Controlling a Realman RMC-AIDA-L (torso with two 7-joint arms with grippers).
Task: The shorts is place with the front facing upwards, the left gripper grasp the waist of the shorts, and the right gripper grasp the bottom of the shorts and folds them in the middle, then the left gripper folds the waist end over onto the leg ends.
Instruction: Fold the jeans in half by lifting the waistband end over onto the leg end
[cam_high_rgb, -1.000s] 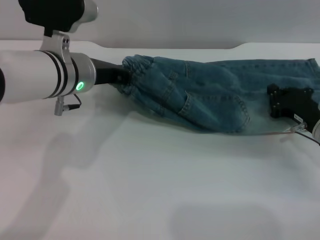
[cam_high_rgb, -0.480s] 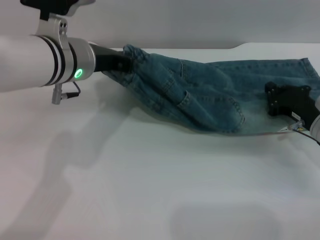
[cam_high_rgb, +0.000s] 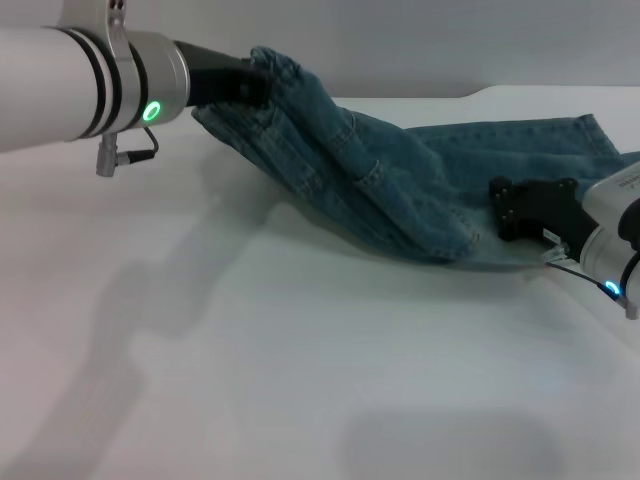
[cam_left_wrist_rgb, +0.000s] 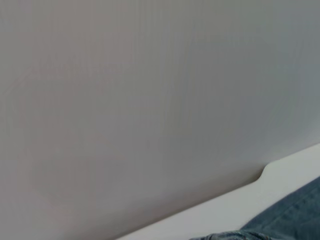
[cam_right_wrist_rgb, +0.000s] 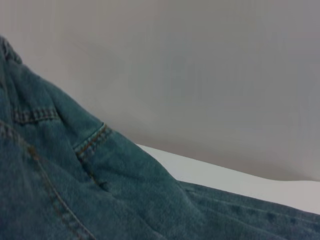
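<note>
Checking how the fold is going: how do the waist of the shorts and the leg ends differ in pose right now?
The waist of the shorts is raised off the table, bunched in the left gripper; the leg ends lie flat on the table at the right. The waist looks gathered and crumpled, the leg ends smooth and spread. The right gripper sits on the cloth near the leg ends. Both are the same teal-blue denim.

The teal-blue denim shorts (cam_high_rgb: 400, 190) lie folded lengthwise on the counter (cam_high_rgb: 300, 380), their gathered waist (cam_high_rgb: 275, 70) lifted off it, cloth sloping down to flat leg ends (cam_high_rgb: 560, 140).
</note>
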